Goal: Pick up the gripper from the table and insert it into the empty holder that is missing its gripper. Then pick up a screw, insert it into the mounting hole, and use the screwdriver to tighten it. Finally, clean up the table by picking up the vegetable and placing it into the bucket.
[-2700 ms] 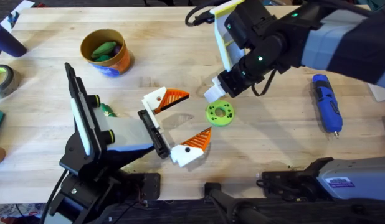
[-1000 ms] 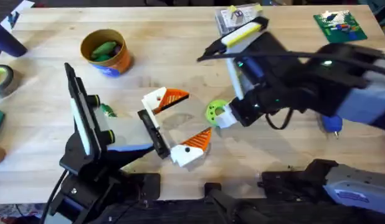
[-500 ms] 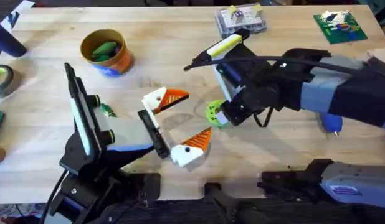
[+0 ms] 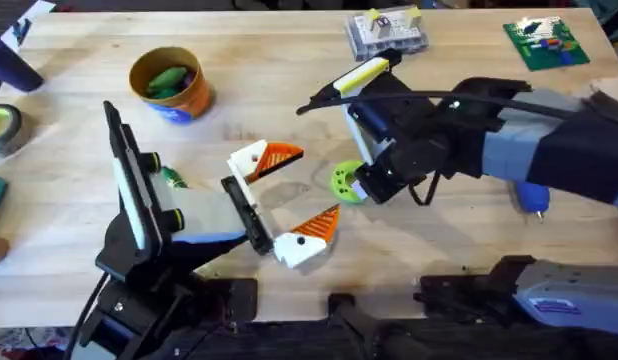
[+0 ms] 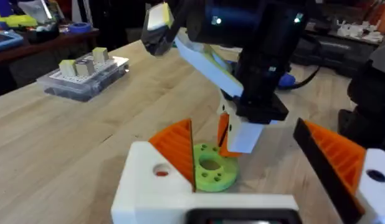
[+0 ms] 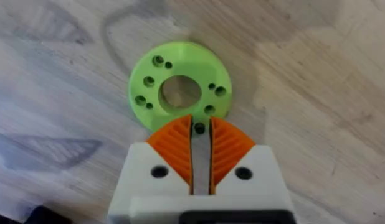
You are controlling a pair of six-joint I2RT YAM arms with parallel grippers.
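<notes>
Screw pickup looked underway: at frame centre, right gripper (image 6: 200, 144) hung over the lime-green round disc (image 6: 180, 93), orange pads nearly closed on a small dark speck, possibly a screw. Left gripper (image 5: 267, 162) gaped open.

Operator, your right arm (image 4: 509, 150) has black joint housings, a blue-grey link cover and a thin black cable looping above it. A yellow-and-white strip sits at the wrist, with small green indicator lights nearby. Your right gripper (image 6: 200, 144) carries white block fingers (image 6: 157, 171) with orange ribbed triangular pads, one round screw hole in each block. Your left arm (image 4: 139, 230) is black with a pale grey link; your left gripper (image 4: 274, 205) has matching white-and-orange fingers on a black bar.
</notes>
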